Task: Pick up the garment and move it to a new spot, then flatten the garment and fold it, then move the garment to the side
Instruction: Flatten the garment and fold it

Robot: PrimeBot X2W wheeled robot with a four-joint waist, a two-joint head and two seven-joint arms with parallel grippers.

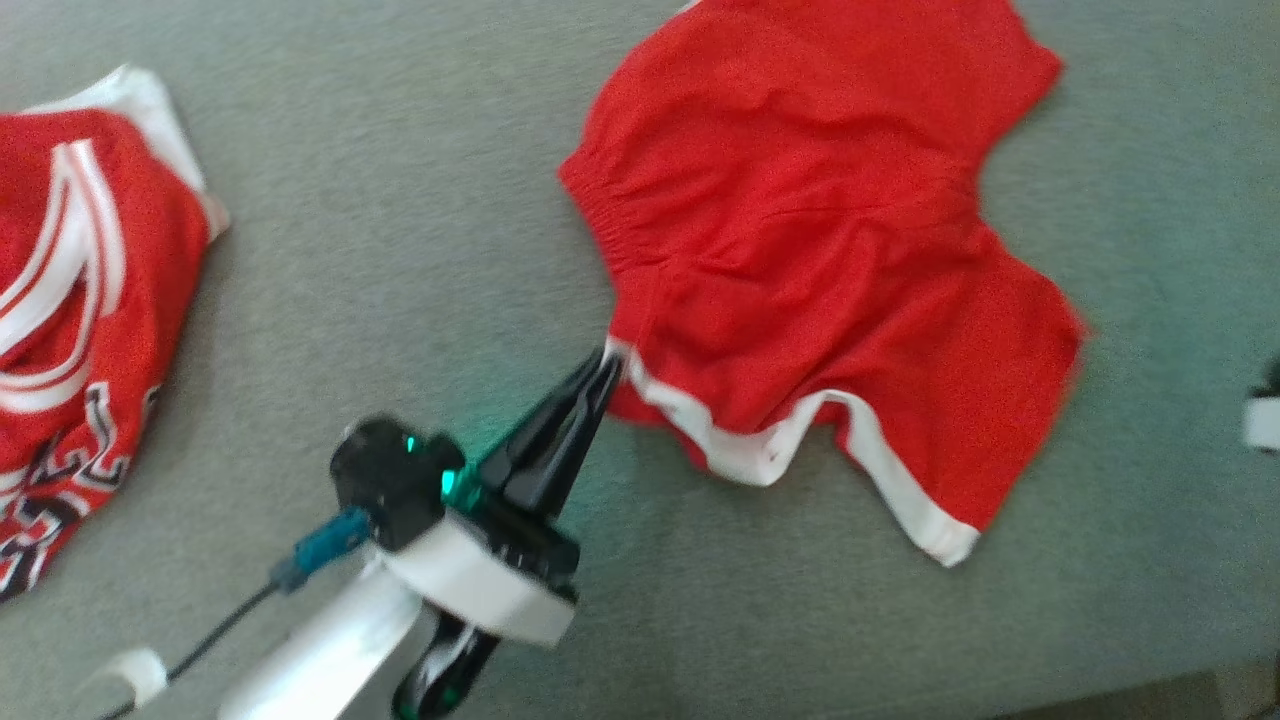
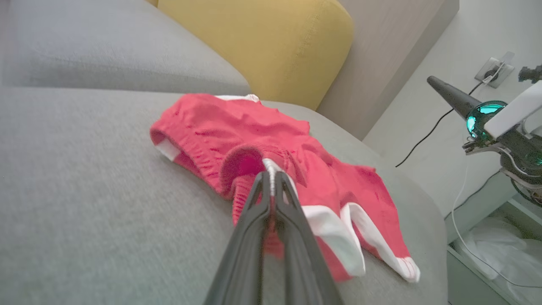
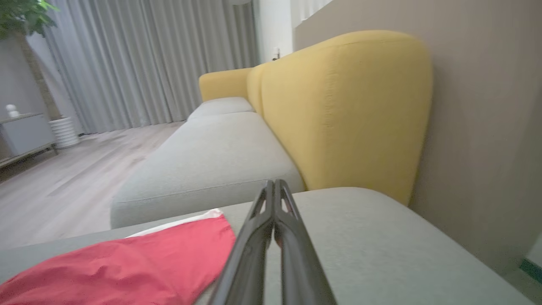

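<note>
The garment, red shorts with white hem trim, lies spread and wrinkled on the grey sofa cushion. My left gripper is shut on the shorts' near-left corner, where the white trim starts. In the left wrist view the fingers pinch that white edge, and the red shorts bunch up behind them. My right gripper is shut with nothing in it, hovering above the cushion beside the shorts' far edge. It also appears as a dark shut gripper to the right in the left wrist view.
A red jersey with white stripes and dark lettering lies at the cushion's left. A yellow backrest rises behind the seat. The cushion's front edge runs along the lower right. A black cable hangs off the wall past the sofa's end.
</note>
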